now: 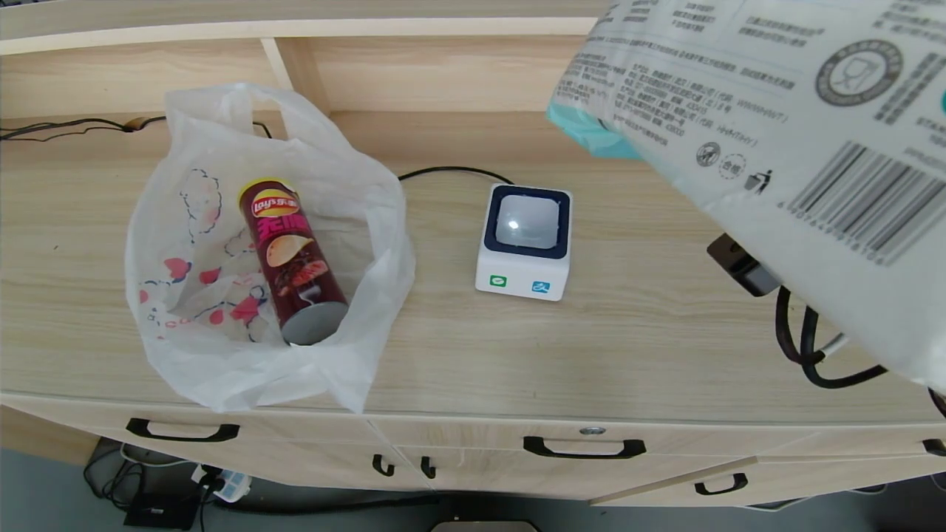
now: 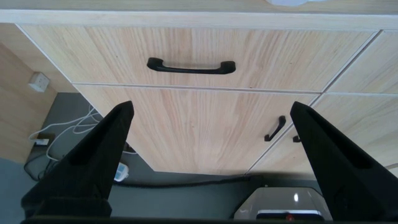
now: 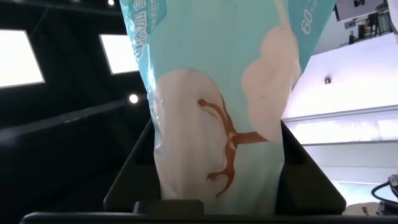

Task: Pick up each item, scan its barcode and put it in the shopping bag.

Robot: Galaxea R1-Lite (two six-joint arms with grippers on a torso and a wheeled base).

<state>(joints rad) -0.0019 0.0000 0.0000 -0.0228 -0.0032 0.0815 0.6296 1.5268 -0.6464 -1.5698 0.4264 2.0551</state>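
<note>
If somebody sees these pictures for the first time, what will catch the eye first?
The soft pack, barcode facing the camera, looms at the upper right of the head view, clamped in the right hand. At the left of the counter a chips can lies inside the shopping bag, with the white scanner to its right.

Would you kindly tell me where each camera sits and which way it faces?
Head view: on the head, facing forward and down at the counter, shopping bag and scanner; black cables on the counter show under the raised pack.
Left wrist view: low before the counter, facing its drawer fronts; own left gripper, fingers open.
Right wrist view: tilted up toward ceiling lights; own right gripper, fingers shut on the pack.
Shared: head and right wrist views both show the pack.
</note>
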